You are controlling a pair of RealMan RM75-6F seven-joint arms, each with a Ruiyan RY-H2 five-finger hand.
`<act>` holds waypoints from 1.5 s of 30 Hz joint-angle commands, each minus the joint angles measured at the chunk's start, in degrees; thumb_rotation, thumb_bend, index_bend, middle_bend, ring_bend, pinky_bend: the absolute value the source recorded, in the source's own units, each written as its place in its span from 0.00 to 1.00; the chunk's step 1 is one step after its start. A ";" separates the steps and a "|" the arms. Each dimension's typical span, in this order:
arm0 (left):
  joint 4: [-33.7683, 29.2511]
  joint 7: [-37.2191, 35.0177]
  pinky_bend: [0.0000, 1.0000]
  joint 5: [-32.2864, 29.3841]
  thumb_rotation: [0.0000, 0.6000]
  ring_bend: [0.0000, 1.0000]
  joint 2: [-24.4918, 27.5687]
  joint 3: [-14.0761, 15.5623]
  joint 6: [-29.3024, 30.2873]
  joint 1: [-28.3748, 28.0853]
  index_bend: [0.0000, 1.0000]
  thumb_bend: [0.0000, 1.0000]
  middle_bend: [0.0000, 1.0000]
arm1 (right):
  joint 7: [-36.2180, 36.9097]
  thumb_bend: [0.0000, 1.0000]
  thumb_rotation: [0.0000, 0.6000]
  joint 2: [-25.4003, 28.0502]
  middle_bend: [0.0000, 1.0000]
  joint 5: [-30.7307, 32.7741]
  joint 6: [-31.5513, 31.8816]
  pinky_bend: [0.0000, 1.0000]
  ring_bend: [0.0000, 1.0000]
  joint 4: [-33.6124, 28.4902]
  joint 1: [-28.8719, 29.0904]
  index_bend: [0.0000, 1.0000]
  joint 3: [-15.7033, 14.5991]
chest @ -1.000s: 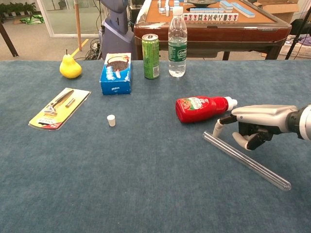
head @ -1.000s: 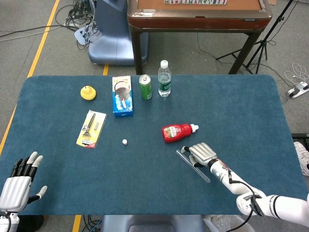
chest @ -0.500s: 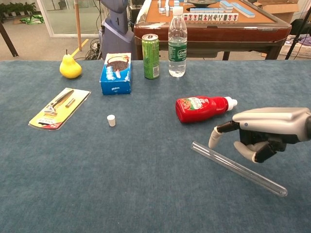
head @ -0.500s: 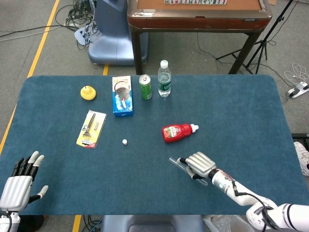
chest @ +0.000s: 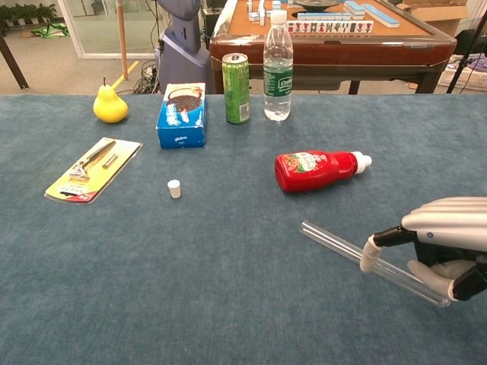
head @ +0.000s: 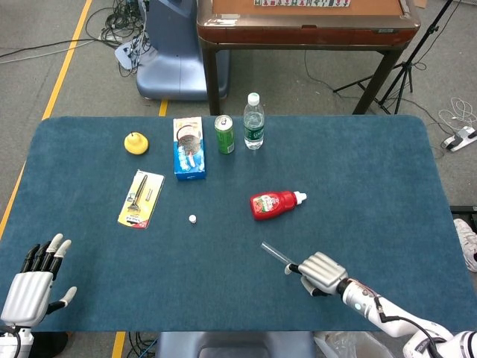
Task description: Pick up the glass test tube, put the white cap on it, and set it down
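Since the earlier frames the right robot hand (head: 322,270) has drawn back toward the near edge of the counter (head: 373,171), and the glass test tube (chest: 346,248) has shifted with it, away from the ketchup bottle (chest: 313,169). Right robot hand now sits over the near end of the tube; the chest view shows its thumb (chest: 370,254) against the tube's upper side and the curled fingers (chest: 440,275) at the other side, so it appears to pinch the tube. Whether the tube is lifted off the blue cloth cannot be told. Tube lies at a slant, open end pointing up-left toward the middle of the counter, well apart from the white cap (head: 192,219).

White cap stands alone on the cloth, between the razor blister pack (head: 141,198) and the ketchup bottle, nearer the pack.

Left robot hand (head: 33,280) is at the near left corner, palm down, fingers spread, holding nothing; it has stayed where it was.

Along the far side stand, from left to right: a yellow pear (head: 136,142), a blue biscuit box (head: 188,147), a green drink can (head: 224,134) and a clear water bottle (head: 254,121). Ketchup bottle lies on its side, white cap end pointing right
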 commanded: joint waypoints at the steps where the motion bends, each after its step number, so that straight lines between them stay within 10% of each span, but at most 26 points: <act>1: 0.04 -0.02 0.00 -0.09 1.00 0.00 0.03 0.02 0.03 0.07 0.00 0.20 0.00 | -0.95 1.00 1.00 0.45 1.00 0.66 -0.62 1.00 1.00 0.09 -0.20 0.27 -0.60; 45: 0.37 -0.13 0.00 -0.99 1.00 0.00 -0.07 -0.06 -0.79 -0.17 0.00 0.20 0.00 | -9.17 1.00 1.00 -1.66 1.00 18.17 -3.22 1.00 1.00 7.02 2.48 0.27 4.29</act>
